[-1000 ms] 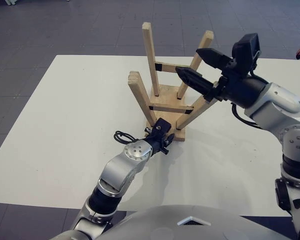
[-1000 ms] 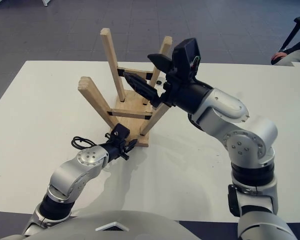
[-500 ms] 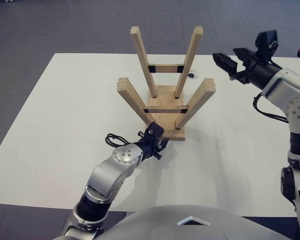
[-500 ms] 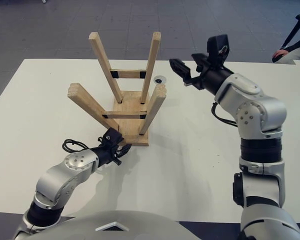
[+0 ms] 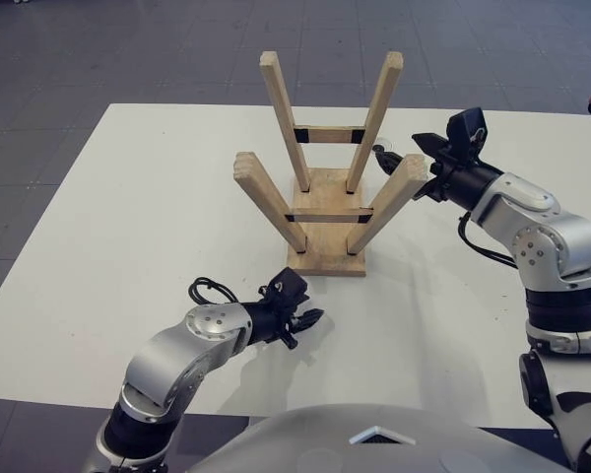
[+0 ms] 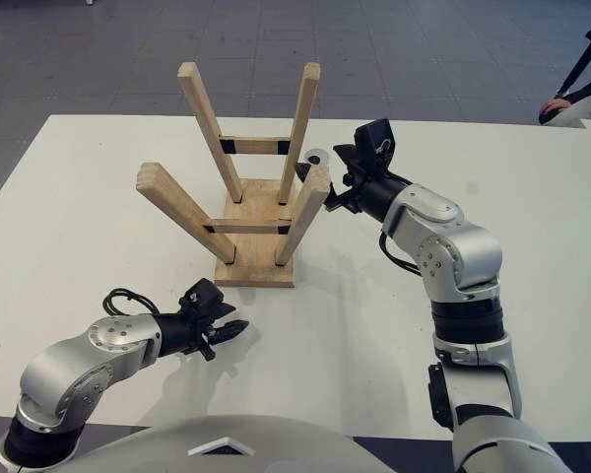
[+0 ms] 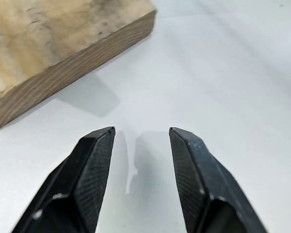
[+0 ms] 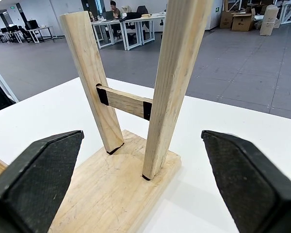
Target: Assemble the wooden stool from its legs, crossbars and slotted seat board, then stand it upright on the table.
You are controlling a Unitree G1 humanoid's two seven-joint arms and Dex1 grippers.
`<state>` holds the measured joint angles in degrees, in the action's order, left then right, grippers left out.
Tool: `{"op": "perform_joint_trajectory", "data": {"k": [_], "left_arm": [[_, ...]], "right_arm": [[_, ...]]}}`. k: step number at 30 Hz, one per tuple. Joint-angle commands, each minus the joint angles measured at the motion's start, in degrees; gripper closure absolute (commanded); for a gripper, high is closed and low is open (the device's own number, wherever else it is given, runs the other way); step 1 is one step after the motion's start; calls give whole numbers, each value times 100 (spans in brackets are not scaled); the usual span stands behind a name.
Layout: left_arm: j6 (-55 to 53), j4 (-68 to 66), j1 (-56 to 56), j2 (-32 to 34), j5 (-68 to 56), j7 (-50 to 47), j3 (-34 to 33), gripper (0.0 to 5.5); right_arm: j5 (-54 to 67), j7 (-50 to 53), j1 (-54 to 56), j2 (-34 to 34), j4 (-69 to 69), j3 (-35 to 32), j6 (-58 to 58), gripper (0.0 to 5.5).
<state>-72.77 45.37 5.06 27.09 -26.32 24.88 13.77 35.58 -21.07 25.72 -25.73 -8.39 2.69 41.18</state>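
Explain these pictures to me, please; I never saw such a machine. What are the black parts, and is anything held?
It is a humanoid robot; each arm ends in a two-finger gripper. Two pictures come from head cameras looking down on the white table. Two come from wrist cameras, so the black wedges there are gripper fingers. A wooden stool rests upside down on its seat board, legs up. The left gripper is open over the table near the board. The right gripper is open near the end of one leg. Nothing is held.
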Motion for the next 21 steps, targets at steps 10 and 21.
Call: {"op": "perform_joint_trajectory", "data": {"k": [10,21], "left_arm": [[1897,-2890,-920,827,1329,64,496,339],[2451,-3504,-1119,465,1624,-33,477,339]], "right_arm": [[284,-85,198,396,-1104,158,888,101],[349,122,361,1235,-1537,693,1416,101]]}}
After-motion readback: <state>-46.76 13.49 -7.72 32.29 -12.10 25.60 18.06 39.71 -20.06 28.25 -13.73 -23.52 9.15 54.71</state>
